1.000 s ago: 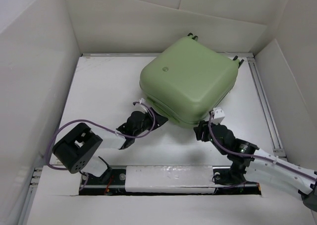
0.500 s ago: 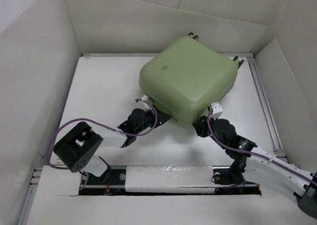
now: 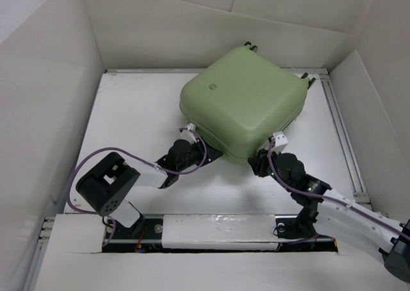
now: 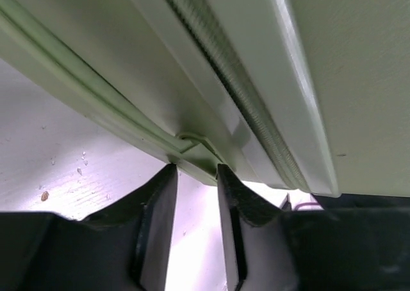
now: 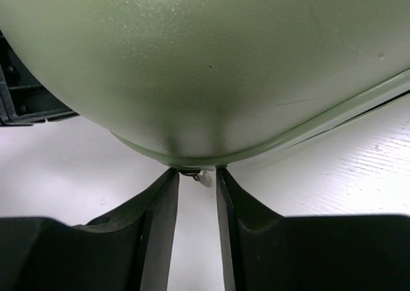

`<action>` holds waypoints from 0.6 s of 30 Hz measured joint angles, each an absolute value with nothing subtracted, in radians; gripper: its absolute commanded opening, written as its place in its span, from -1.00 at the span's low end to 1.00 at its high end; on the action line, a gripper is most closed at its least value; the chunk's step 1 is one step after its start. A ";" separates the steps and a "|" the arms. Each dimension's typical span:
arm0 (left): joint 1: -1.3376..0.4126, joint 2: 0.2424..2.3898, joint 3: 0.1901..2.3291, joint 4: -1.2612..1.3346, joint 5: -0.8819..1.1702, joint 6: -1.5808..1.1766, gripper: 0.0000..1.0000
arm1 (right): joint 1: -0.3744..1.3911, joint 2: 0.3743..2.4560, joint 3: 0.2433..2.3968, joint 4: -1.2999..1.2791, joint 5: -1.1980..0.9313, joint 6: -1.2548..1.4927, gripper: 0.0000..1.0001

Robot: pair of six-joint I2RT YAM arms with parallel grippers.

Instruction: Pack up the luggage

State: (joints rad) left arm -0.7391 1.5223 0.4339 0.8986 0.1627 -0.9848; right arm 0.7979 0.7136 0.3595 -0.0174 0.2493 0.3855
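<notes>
The luggage [image 3: 243,105] is a pale sage-green hard-shell suitcase lying shut on the white table, with a small round badge [image 3: 214,90] on top and wheels [image 3: 250,47] at the far edge. My left gripper [image 3: 206,155] is at its near-left edge. In the left wrist view its jaws stand a narrow gap apart, and the fingertips [image 4: 165,170] touch a green tab on the rim [image 4: 195,157] below the zipper track [image 4: 243,92]. My right gripper [image 3: 259,159] is at the near corner, jaws narrowly apart. Its fingertips [image 5: 170,174] are under the rim, with a small zipper pull [image 5: 202,177] between them.
White walls [image 3: 45,99] enclose the table on the left, back and right. A metal rail [image 3: 343,137] runs along the right side. Purple cables [image 3: 96,159] loop from both arms. A slot with a white bar [image 3: 218,230] lies at the near edge.
Both grippers have shifted only slightly at the luggage's near rim, the right one a little left and forward and the left one to the right, while closing. The luggage has not visibly moved.
</notes>
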 measured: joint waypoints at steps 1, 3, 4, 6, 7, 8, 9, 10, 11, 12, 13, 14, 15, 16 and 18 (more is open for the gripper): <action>-0.739 1.528 0.434 0.899 0.167 -0.985 -0.52 | 0.798 0.717 0.360 -0.014 0.249 0.388 -0.40; -0.739 1.534 0.435 0.905 0.175 -0.988 -0.58 | 0.797 0.731 0.360 -0.002 0.247 0.390 -0.51; -0.739 1.535 0.435 0.908 0.175 -0.988 -0.63 | 0.798 0.742 0.360 0.003 0.245 0.391 -0.51; -0.737 1.535 0.438 0.909 0.177 -0.989 -0.68 | 0.798 0.760 0.360 0.013 0.241 0.393 -0.44; -0.737 1.535 0.439 0.909 0.177 -0.989 -0.68 | 0.798 0.768 0.360 0.017 0.239 0.396 -0.44; -0.737 1.536 0.439 0.909 0.178 -0.989 -0.71 | 0.798 0.781 0.360 0.025 0.235 0.396 -0.62; -0.736 1.536 0.439 0.910 0.177 -0.990 -0.75 | 0.798 0.786 0.360 0.032 0.235 0.395 -0.72; -0.736 1.536 0.440 0.912 0.177 -0.991 -0.75 | 0.798 0.796 0.360 0.036 0.233 0.398 -0.79; -0.735 1.536 0.441 0.915 0.178 -0.991 -0.79 | 0.798 0.805 0.360 0.039 0.232 0.400 -0.88; -0.735 1.536 0.441 0.916 0.179 -0.992 -0.79 | 0.798 0.815 0.360 0.044 0.231 0.404 -1.00; -0.735 1.536 0.441 0.916 0.180 -0.992 -0.86 | 0.797 0.819 0.360 0.048 0.230 0.409 -1.00; -0.735 1.536 0.441 0.918 0.182 -0.992 -0.89 | 0.797 0.819 0.360 0.051 0.230 0.413 -1.00; -0.735 1.536 0.442 0.919 0.184 -0.992 -0.92 | 0.798 0.818 0.359 0.051 0.231 0.416 -1.00; -0.735 1.536 0.444 0.919 0.185 -0.992 -0.94 | 0.799 0.817 0.358 0.052 0.231 0.423 -1.00; -0.734 1.540 0.448 0.920 0.191 -0.995 -1.00 | 0.804 0.806 0.356 0.051 0.241 0.439 -1.00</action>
State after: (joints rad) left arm -0.7338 1.5402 0.4477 0.9203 0.1913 -0.9955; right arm 0.8040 0.8062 0.3557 0.0513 0.2413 0.4385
